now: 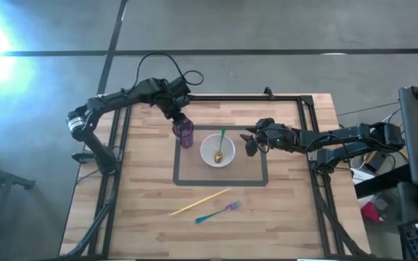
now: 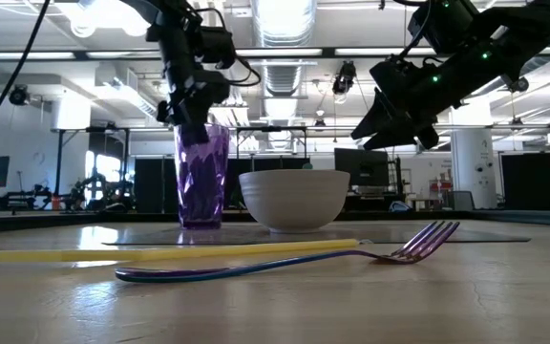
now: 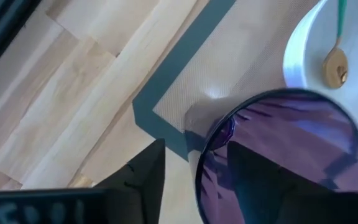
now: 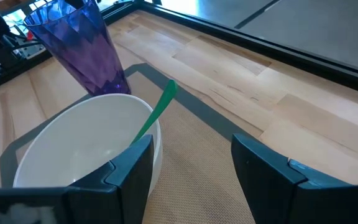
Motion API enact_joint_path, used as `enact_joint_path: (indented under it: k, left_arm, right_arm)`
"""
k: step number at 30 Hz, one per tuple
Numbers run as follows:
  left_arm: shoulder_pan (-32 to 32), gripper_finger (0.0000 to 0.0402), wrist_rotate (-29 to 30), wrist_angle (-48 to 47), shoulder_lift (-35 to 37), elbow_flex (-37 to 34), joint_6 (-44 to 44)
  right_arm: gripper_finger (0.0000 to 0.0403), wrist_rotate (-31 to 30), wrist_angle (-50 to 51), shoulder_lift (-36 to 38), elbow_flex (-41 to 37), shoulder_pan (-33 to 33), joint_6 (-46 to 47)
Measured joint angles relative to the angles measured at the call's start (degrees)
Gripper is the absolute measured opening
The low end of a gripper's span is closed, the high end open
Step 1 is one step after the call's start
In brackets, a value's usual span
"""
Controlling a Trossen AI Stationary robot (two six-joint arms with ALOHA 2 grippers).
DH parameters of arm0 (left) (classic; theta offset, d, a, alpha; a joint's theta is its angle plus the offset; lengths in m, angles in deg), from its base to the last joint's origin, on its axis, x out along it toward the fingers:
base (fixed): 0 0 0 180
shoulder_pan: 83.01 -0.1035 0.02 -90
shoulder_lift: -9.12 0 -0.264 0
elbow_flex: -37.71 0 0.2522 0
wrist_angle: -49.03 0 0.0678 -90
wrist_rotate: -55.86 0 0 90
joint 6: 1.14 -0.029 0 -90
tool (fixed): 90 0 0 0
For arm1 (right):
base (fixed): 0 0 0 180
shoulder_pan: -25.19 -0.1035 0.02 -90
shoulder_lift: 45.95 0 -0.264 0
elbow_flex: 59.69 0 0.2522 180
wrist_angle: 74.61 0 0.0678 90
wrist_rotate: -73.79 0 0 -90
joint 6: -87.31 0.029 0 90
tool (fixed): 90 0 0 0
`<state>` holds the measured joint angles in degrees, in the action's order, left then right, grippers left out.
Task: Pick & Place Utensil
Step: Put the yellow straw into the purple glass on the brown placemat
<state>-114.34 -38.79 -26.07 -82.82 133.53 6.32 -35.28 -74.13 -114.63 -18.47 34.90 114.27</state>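
A purple faceted cup (image 1: 185,133) (image 2: 201,177) stands upright on the tan mat, just left of a white bowl (image 1: 204,148) (image 2: 294,199). A spoon with a green handle (image 1: 222,145) (image 4: 157,112) lies in the bowl, its handle leaning on the far rim. My left gripper (image 1: 182,116) (image 3: 196,149) is open at the cup's rim (image 3: 199,168). One finger (image 3: 145,180) stands outside the wall and the other (image 3: 272,180) inside, with a gap on both sides. My right gripper (image 1: 252,143) (image 4: 191,155) hovers open above the mat, just right of the bowl.
A teal and purple fork (image 1: 218,212) (image 2: 285,263) and a long yellow stick (image 1: 200,201) (image 2: 160,250) lie on the bare wood near the table's near edge. The dark-bordered mat (image 1: 256,174) has free room right of the bowl.
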Motion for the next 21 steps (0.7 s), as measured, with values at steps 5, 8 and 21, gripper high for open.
enact_joint_path:
  k: [5, 8, 21]
  left_arm:
    - [0.0, 0.0176, 0.0, -0.8, 0.0, 2.5, 0.0]
    - [0.0, 0.0177, 0.0, -2.0, 0.1, 4.1, 0.0]
    - [0.6, 0.0177, 0.0, -8.2, 0.2, 13.3, -1.9]
  right_arm:
    - [0.0210, 0.0, 0.0, 0.0, 0.0, 0.0, 0.0]
    - [0.0210, 0.0, 0.0, 0.0, 0.0, 0.0, 0.0]
    - [0.0210, 0.4, 0.0, 0.0, 0.0, -0.1, 0.0]
